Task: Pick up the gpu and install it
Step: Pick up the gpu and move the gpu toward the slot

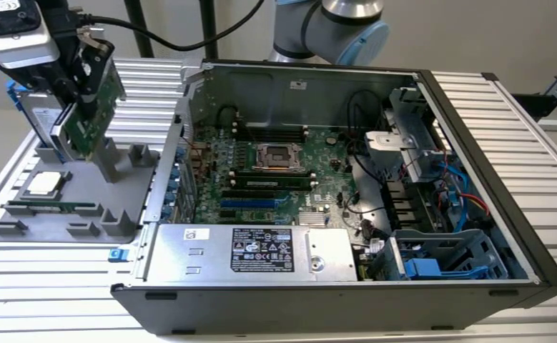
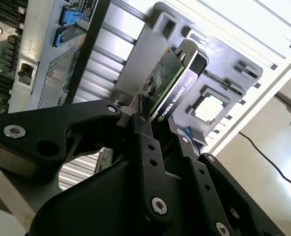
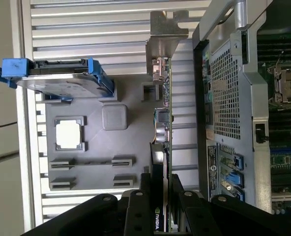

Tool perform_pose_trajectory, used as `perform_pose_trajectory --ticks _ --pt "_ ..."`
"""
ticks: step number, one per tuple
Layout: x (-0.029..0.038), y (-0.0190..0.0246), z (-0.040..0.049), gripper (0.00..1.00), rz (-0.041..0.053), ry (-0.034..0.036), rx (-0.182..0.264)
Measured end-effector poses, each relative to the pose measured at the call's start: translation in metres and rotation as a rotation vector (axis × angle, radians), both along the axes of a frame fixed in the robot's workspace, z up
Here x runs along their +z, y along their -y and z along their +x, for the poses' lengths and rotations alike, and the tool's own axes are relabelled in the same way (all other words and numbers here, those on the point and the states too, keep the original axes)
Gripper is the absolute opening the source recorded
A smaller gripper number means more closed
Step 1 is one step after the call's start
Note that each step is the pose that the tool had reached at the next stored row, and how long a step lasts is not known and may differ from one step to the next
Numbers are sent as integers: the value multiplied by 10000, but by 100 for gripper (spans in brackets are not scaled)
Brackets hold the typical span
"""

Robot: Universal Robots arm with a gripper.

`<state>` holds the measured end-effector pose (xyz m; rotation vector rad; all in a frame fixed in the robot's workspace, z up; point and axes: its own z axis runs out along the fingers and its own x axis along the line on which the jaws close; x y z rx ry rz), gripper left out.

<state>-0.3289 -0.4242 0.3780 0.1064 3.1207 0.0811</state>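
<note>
**Asker:** Where is the gpu?

**Describer:** In the upper left of the exterior view, the gpu stands on edge, slightly tilted, over a gray parts holder. The holder lies on the slatted table. I cannot tell whether the card's lower edge touches the holder.

**Asker:** What is the gripper doing?

**Describer:** The gripper is clenched on the card. In both wrist views two black fingers press its faces, green board on one side and black cooler on the other. The silver bracket is at the end of the card away from the fingers.

**Asker:** What else is nearby?

**Describer:** A processor chip lies flat in the holder. A blue-framed hard drive stands in the holder near the card. The open computer case sits at the centre and right of the exterior view, with its motherboard exposed.
</note>
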Motion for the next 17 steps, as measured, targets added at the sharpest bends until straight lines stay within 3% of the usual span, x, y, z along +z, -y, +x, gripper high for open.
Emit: perform_pose_trajectory --ticks 17 --pt "136 0 0 0 0 -1 0"
